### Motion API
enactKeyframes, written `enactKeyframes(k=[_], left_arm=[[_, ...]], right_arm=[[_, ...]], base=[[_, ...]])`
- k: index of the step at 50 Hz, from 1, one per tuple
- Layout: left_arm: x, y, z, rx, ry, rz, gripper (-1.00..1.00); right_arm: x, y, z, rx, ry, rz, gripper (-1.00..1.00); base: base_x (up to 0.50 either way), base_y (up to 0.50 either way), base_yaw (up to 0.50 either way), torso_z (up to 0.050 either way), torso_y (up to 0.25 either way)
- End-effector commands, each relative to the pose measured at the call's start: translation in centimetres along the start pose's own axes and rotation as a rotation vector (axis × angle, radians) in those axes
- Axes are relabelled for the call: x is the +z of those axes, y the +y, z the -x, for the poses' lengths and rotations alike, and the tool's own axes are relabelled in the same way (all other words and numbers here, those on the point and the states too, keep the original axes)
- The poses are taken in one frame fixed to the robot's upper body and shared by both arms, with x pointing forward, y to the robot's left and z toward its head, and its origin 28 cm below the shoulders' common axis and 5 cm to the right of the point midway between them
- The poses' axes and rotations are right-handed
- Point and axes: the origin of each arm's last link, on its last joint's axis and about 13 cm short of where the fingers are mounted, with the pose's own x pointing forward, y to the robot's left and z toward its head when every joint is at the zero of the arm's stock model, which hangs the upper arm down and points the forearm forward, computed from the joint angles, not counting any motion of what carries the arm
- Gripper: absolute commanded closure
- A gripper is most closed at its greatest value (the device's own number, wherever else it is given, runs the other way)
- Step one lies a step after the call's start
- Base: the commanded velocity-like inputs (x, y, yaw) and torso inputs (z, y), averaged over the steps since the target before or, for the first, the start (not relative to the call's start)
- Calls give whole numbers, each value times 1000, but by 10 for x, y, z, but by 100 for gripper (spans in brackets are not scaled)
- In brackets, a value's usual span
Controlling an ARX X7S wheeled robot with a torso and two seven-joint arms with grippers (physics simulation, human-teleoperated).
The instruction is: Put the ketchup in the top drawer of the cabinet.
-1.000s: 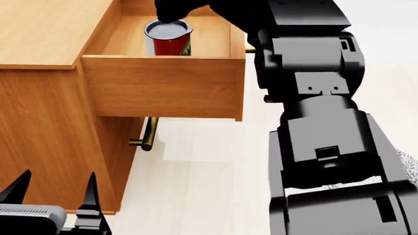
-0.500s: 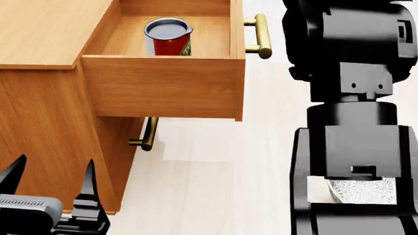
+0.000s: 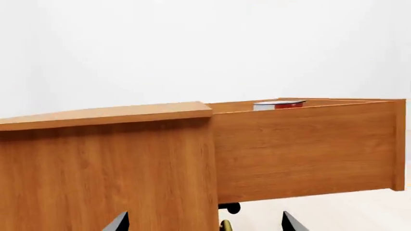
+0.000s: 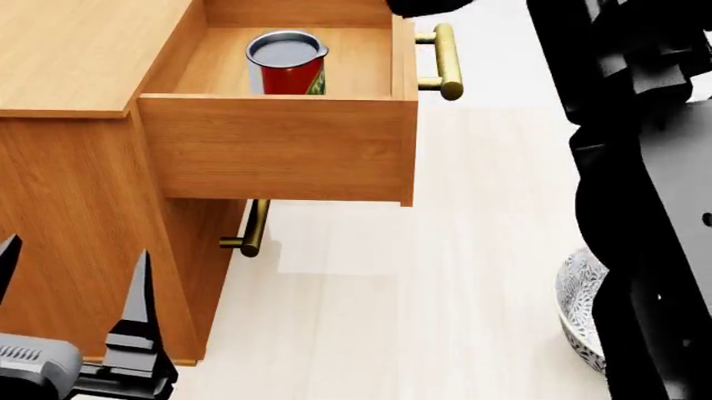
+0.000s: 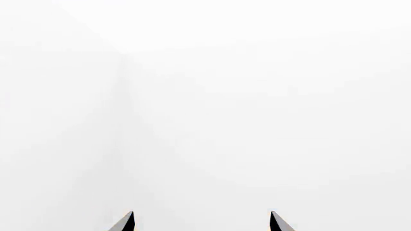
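Inside the pulled-out top drawer of the cabinet, the ketchup stands upright, both tools spread and empty; only closing may remain.

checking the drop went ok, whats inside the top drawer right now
The ketchup stands upright inside the open top drawer, toward its left half, with bare wood floor beside it. The near strip of the drawer floor is hidden behind the side panel, so anything there cannot be seen.
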Motion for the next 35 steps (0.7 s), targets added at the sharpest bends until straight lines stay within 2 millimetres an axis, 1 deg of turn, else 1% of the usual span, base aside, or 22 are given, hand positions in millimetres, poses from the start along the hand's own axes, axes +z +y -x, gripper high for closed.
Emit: enactKeyframes(k=[1, 6, 10, 19, 24, 35], left_arm=[[11, 0, 6, -10, -26, -4, -100], [15, 1, 10, -9, -37, -7, -100], [17, 1, 12, -8, -48, -6, -100], [22, 0, 18, -11, -64, -2, -100], [23, 0, 20, -13, -69, 1, -100], [18, 1, 23, -4, -56, 3, -100]], right_arm=[[-3, 13, 52, -71, -43, 100, -100], [-1, 16, 64, -76, -52, 92, -100], [-2, 21, 77, -78, -58, 110, -100], [-6, 25, 99, -89, -47, 95, -100], [-10, 26, 104, -95, -36, 93, -100], [-28, 28, 119, -99, 18, 77, -100]], base=[[0, 0, 0, 0, 0], [0, 0, 0, 0, 0], [0, 0, 0, 0, 0], [0, 0, 0, 0, 0], [0, 0, 0, 0, 0], [0, 0, 0, 0, 0]])
